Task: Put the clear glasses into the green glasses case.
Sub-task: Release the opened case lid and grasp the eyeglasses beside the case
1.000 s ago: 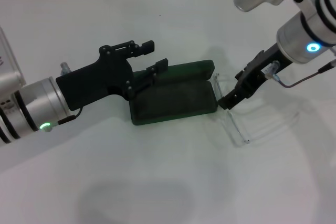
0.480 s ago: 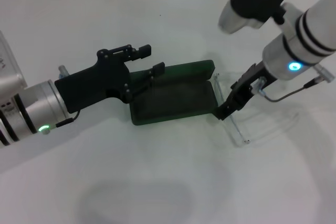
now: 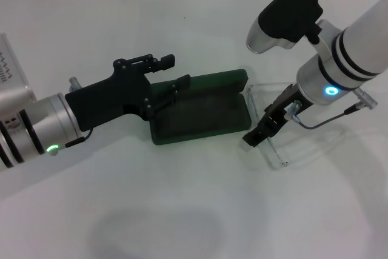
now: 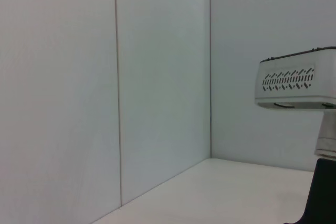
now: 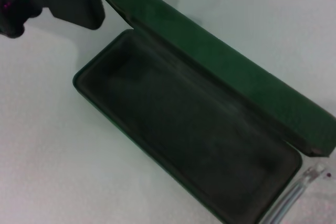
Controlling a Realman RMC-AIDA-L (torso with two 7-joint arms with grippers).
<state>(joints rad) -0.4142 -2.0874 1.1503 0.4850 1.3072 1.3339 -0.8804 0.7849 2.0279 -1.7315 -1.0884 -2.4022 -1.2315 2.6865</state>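
The clear glasses [image 3: 276, 127] lie on the counter [image 3: 200, 210] just beside the open green glasses case [image 3: 203, 116], not yet inside. The right pincer [image 3: 257, 135] is low at their near arm; it is open, not gripping. The left pincer [image 3: 176, 71] stands open at the lid. Next, I judge: secure the glasses, lift, lower into the lining.

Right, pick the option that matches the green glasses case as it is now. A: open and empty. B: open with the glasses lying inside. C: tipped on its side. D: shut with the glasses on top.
A: the green glasses case lies open with only bare dark lining showing, and the clear glasses sit on the table beside it.
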